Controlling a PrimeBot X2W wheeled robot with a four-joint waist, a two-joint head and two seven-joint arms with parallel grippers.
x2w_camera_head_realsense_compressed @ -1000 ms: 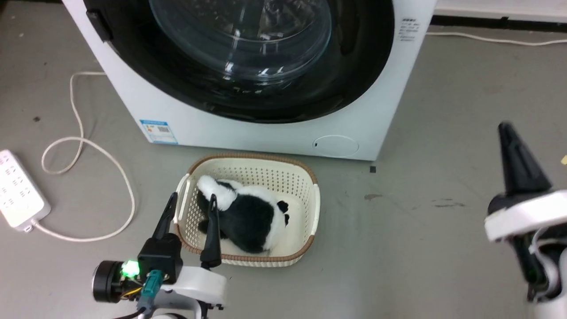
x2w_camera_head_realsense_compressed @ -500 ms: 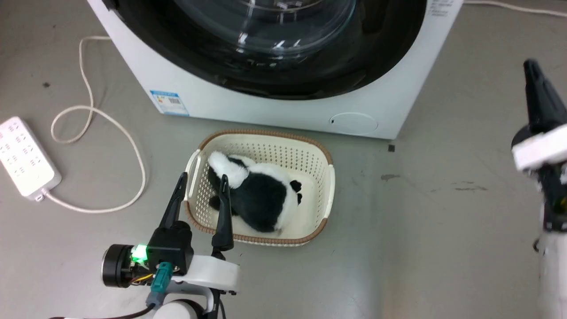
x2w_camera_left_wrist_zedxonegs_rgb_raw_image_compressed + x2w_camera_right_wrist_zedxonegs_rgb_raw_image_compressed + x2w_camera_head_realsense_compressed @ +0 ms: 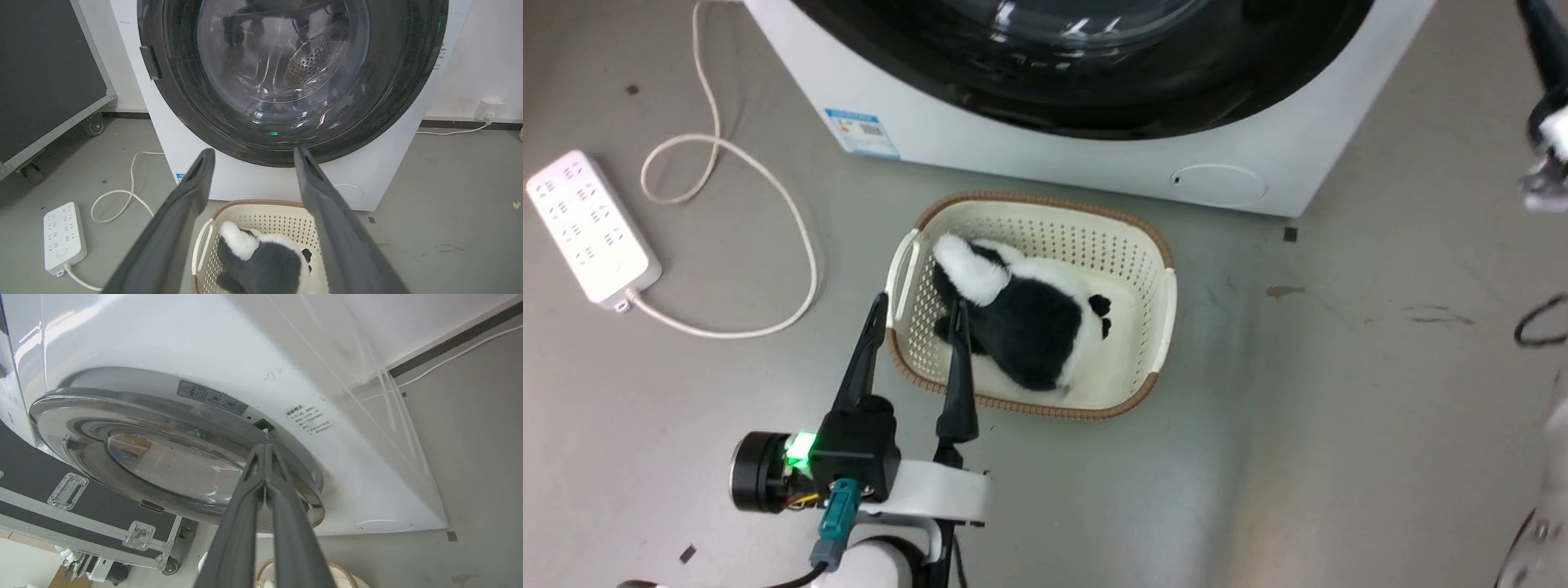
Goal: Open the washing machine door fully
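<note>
The washing machine door (image 3: 1094, 98) is a glossy black disc with a bulging glass window, across the top of the head view. The door stands ajar, its right side off the white front; the left wrist view shows a small black catch on its left rim. My left gripper (image 3: 919, 302) stands open over the floor, its fingers straddling the basket's near left rim. It is open and empty in its own view (image 3: 253, 152). My right gripper (image 3: 1535, 24) is at the top right edge. Its shut fingertips (image 3: 265, 446) sit at the door's (image 3: 122, 428) rim, holding nothing.
A cream basket (image 3: 1168, 294) with a black-and-white plush toy (image 3: 1029, 327) stands on the floor before the machine. A white power strip (image 3: 588, 224) and looped cable (image 3: 768, 188) lie to the left. A black wheeled case (image 3: 41, 73) stands left of the machine.
The head camera has tilted, so the whole picture slid up and right. Beyond that shift, my right gripper has moved up toward the machine. The left gripper has stayed by the basket.
</note>
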